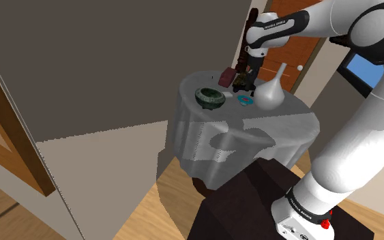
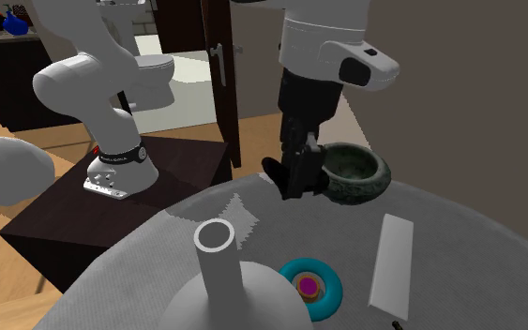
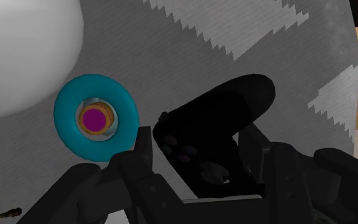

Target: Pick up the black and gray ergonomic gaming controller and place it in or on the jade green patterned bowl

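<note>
**End effector [image 3: 196, 147] clasps the controller [image 3: 234, 102]; the bowl [image 2: 351, 175] has yet to receive it**

End effector fingers stand narrow, one on each side of the black controller's body, and in the wrist view they press against it, so the grasp looks made. One rounded grip lobe juts out beyond the fingertips. The rest of the controller sits tucked between the fingers.

The controller has left the grey cloth-covered surface [image 1: 204, 143]. In the second exterior view it hangs from the end effector well above the cloth.

The dark green patterned bowl stands close beside the end effector and appears empty. On the end effector's other side, away from the bowl, are a white vase [image 2: 217, 281] and a teal ring with a magenta centre [image 3: 95, 118]. A pale flat slab [image 2: 391, 262] lies farther off on the cloth, well clear of the fingers.

As a judgement of progress, reaching and gripping are done, and the lift is well under way. What is left is to raise the controller above the bowl's rim, carry it the short way across, and let go so that it rests in or on the bowl. The controller looks long against the bowl's opening, so it may end up lying across the rim.
</note>
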Available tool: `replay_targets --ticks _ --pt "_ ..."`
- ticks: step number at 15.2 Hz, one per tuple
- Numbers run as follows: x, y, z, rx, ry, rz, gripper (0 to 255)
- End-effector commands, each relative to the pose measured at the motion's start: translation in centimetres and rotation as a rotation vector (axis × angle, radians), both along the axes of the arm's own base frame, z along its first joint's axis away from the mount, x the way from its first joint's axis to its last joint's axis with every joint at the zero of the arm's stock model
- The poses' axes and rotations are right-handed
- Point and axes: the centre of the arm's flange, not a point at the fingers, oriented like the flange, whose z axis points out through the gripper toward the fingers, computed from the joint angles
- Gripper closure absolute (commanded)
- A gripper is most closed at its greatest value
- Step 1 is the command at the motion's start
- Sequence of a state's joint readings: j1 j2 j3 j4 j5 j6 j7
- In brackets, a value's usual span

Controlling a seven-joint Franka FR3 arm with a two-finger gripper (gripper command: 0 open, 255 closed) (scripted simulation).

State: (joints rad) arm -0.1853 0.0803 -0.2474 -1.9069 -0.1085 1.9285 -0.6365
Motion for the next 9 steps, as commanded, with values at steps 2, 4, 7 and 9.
replay_targets --ticks 2,4,7,9 --pt "0.0 0.0 1.5 0.000 0.000 0.000 255" --pt "0.0 0.0 2.5 0.000 0.000 0.000 255" --pt "1.7 2.0 2.7 0.000 0.000 0.000 255" --pt "3.3 4.0 2.8 0.000 0.000 0.000 255"
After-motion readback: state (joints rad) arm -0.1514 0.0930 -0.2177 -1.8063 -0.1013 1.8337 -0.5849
